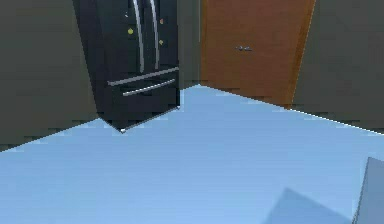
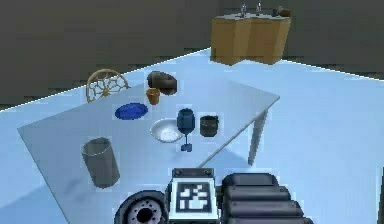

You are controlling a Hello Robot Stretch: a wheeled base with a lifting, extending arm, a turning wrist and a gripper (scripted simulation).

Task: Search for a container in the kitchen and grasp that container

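Upright, a grey cylindrical container (image 2: 100, 162) stands near the nearest corner of a pale table (image 2: 245, 100). Toward the table's middle sit a white bowl (image 2: 165, 131), a blue stemmed glass (image 2: 186, 124) and a dark pot (image 2: 208, 125). A blue plate (image 2: 129, 111), a small orange cup (image 2: 153, 96) and a dark brown lump (image 2: 163, 80) lie along the far edge, by a wooden chair back (image 2: 105, 85). The gripper (image 2: 145, 210) shows as a dark body at the arm side view's bottom edge. Its fingers cannot be made out, so I cannot tell their state or whether they hold anything. In the forward view, a black fridge (image 1: 135, 50) stands left of a brown door (image 1: 250, 45).

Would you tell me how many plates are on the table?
1 on the table: a blue plate toward the far side; the white dish nearer the middle beside the blue goblet is a bowl. None seems hidden.
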